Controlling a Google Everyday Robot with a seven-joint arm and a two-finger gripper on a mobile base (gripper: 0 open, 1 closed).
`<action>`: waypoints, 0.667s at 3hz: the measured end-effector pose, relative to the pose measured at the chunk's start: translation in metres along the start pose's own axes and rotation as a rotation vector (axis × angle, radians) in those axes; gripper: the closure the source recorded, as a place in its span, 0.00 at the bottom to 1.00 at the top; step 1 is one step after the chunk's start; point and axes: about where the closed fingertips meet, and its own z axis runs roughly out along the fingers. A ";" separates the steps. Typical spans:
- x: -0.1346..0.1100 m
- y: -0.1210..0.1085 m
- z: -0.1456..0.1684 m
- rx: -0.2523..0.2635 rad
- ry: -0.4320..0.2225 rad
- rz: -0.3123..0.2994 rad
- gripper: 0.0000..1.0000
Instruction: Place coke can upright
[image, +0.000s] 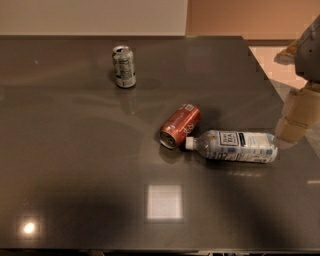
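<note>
The coke can (180, 126), red with silver ends, lies on its side near the middle of the dark table (75, 165), its silver end facing front left. Its lower end touches the cap of a clear plastic bottle (232, 146) that lies on its side to the right. My gripper (295, 122) is at the right edge of the view, just past the bottle's base and well to the right of the can. It holds nothing that I can see.
A silver-green can (123, 66) stands upright at the back left of the table. The table's right edge runs diagonally near the gripper, with a light floor (280, 75) beyond it. A wall runs along the back.
</note>
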 end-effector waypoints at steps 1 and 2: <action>0.000 0.000 0.000 0.000 0.000 0.000 0.00; -0.005 -0.006 -0.002 -0.001 -0.010 -0.025 0.00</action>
